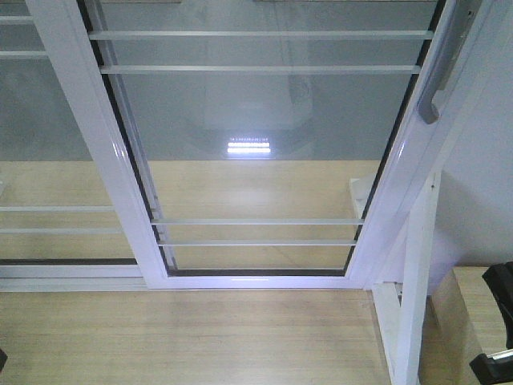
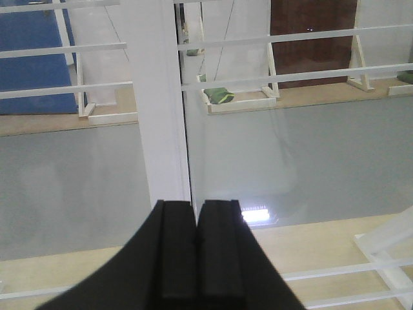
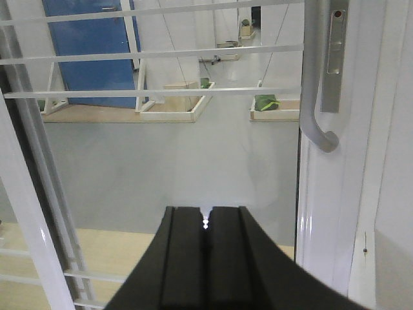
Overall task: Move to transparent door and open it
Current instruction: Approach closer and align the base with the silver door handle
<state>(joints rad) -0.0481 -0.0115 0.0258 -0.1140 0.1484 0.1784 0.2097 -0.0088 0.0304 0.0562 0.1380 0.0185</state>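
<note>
The transparent door (image 1: 256,152) fills the front view: clear glass in a white frame with thin white horizontal bars. Its grey curved handle (image 1: 439,76) with a lock plate sits on the right stile. The handle also shows in the right wrist view (image 3: 314,77), above and to the right of my right gripper (image 3: 206,213), which is shut and empty, apart from the handle. My left gripper (image 2: 196,205) is shut and empty, pointing at the white vertical stile (image 2: 158,110) between two glass panes. A black part of the right arm (image 1: 498,321) shows at the lower right.
A similar white-framed glass panel without a handle (image 1: 48,160) stands to the left. A white post (image 1: 417,281) and a wooden box edge (image 1: 469,313) stand at the right. Light wood floor (image 1: 184,337) lies before the door. Beyond the glass are wooden platforms (image 3: 168,106) and a blue door (image 3: 87,39).
</note>
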